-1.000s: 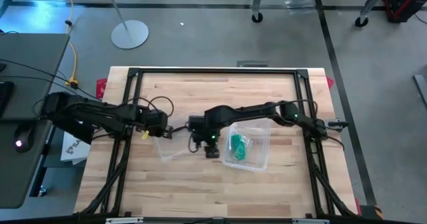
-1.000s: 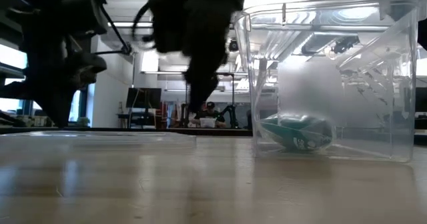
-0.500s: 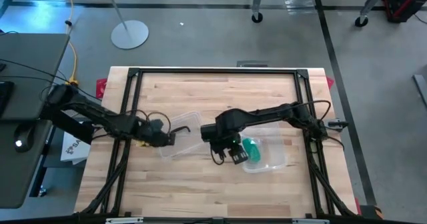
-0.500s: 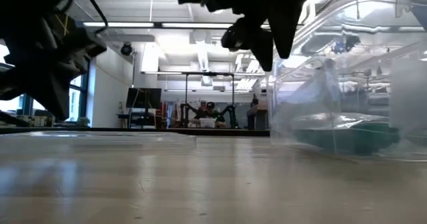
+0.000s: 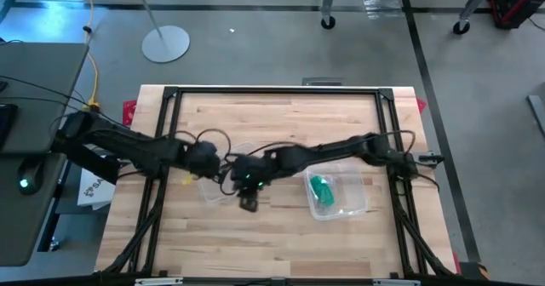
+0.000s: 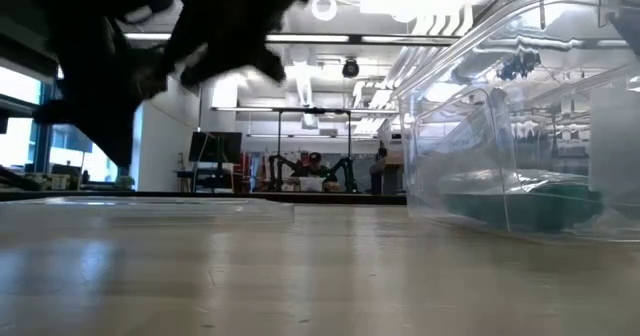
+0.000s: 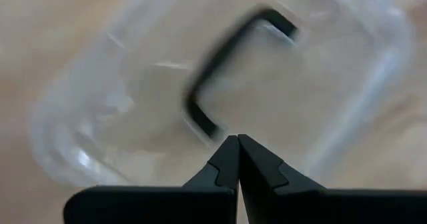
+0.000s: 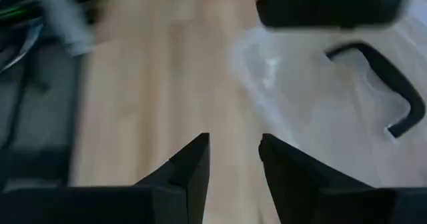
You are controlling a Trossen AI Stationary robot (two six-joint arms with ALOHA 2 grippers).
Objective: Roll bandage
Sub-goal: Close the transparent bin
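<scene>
The green bandage lies bunched on the bottom of the clear plastic box at the table's right middle; the low view shows the bandage through the box wall. The box's clear lid lies flat on the table at left of centre, its black handle up. My left gripper is shut just above the lid, by one end of the handle. My right gripper is open over the bare table beside the lid's near right edge, with nothing between its fingers.
A black frame runs along the table's far edge and down both sides. Bare wood stretches along the near half of the table. Both arms cross the table's middle and meet near the lid. Beyond the table is a lab room.
My right gripper has left the box, risen, and swung toward the table's left edge, ending beside the lid. The box has slid toward the right and near edges and turned a little, the bandage with it. My left gripper has stayed shut over the lid, shifting slightly.
</scene>
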